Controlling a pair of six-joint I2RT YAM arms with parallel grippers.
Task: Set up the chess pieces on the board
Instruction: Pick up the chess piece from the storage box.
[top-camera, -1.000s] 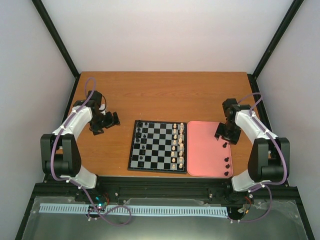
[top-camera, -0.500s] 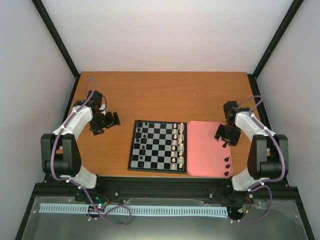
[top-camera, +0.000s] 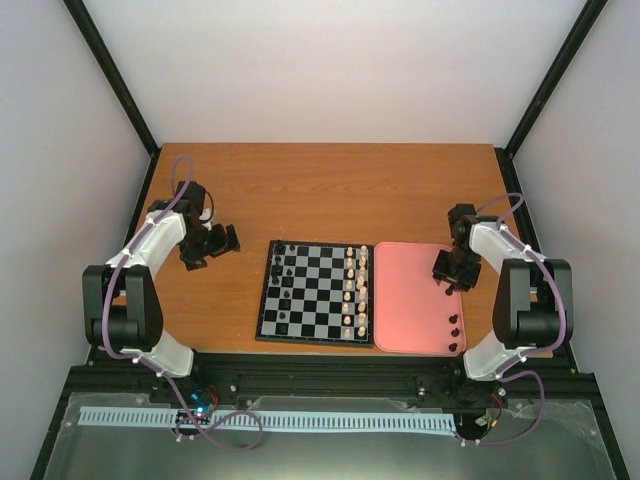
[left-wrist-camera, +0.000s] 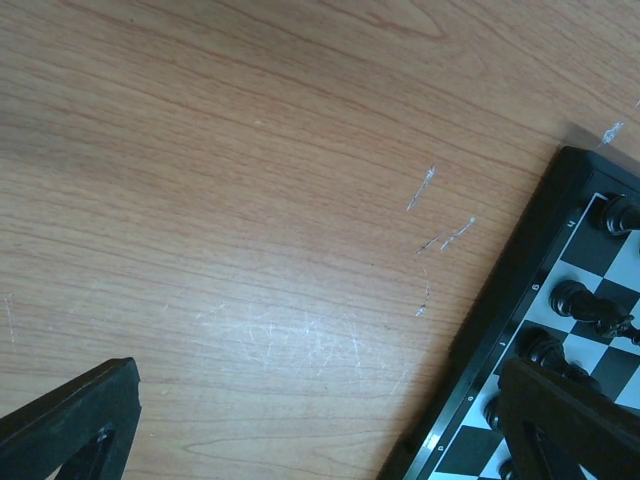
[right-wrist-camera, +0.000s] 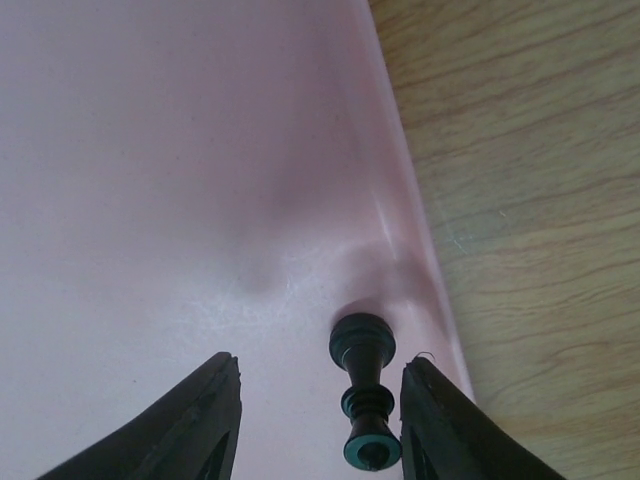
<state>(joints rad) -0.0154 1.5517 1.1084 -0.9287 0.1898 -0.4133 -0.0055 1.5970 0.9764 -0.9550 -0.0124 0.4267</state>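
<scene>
Straddling one black chess piece (right-wrist-camera: 362, 385) with the closing jaws of the right gripper (right-wrist-camera: 320, 362), over the pink tray (right-wrist-camera: 150, 200) by its right wall. Holding the left gripper (left-wrist-camera: 315, 375) spread wide above the table (left-wrist-camera: 250, 200) near the far left corner of the board (left-wrist-camera: 500, 310). Showing other black chess pieces (top-camera: 283, 280) on the board's left files, cream-white pieces (top-camera: 355, 290) on its right, three more black ones (top-camera: 452, 333) in the tray's near right corner.

The right hand (top-camera: 446, 277) hangs over the pink tray (top-camera: 405, 290), which lies just beside the board (top-camera: 315, 296).
</scene>
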